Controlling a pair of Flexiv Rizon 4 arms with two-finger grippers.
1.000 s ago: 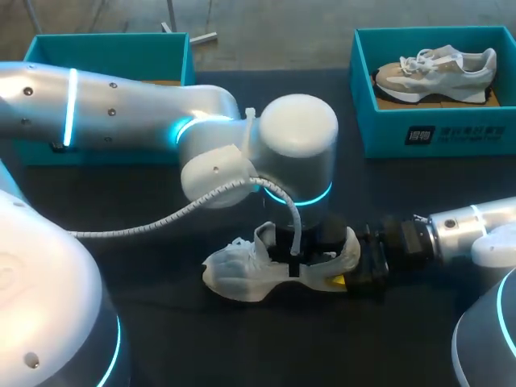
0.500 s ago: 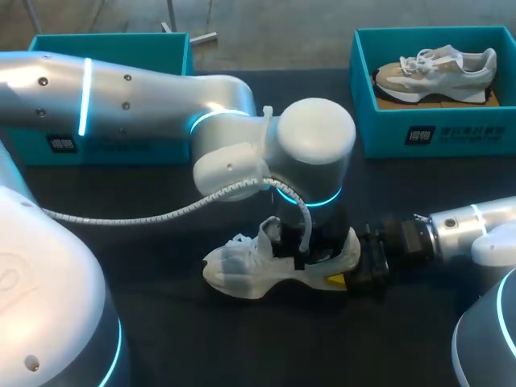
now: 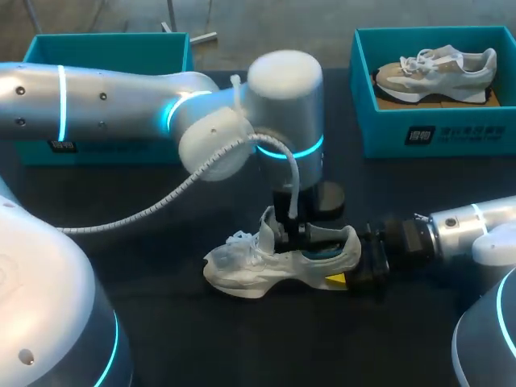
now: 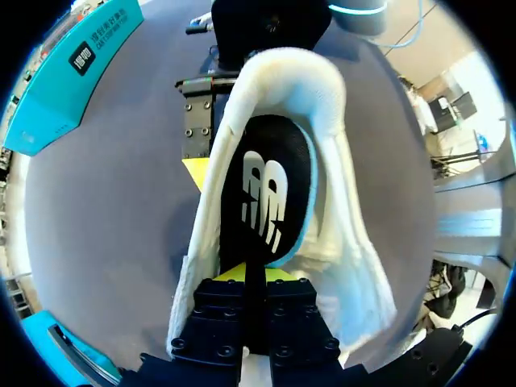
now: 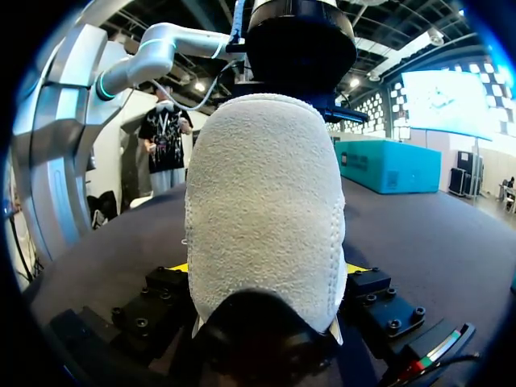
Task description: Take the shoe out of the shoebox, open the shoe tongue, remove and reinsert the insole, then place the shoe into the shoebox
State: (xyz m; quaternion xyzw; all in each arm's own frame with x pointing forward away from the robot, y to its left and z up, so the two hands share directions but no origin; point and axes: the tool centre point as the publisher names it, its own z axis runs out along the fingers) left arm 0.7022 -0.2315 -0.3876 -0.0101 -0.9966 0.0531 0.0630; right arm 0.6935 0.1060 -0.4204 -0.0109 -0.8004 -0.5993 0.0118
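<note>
At heel, right gripper [image 3: 351, 266] clamps white mesh sneaker [image 3: 266, 264]; left gripper [image 4: 246, 278] pinches black foam insole [image 4: 262, 193]. Risk: pinch slips, insole buckles.

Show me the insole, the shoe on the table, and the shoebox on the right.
insole [image 4: 262, 189]: left wrist view, on its black top face inside the shoe.
shoe [image 3: 230, 270]: head view, on its white toe.
right shoebox [image 3: 484, 133]: head view, on its teal front wall.
</note>
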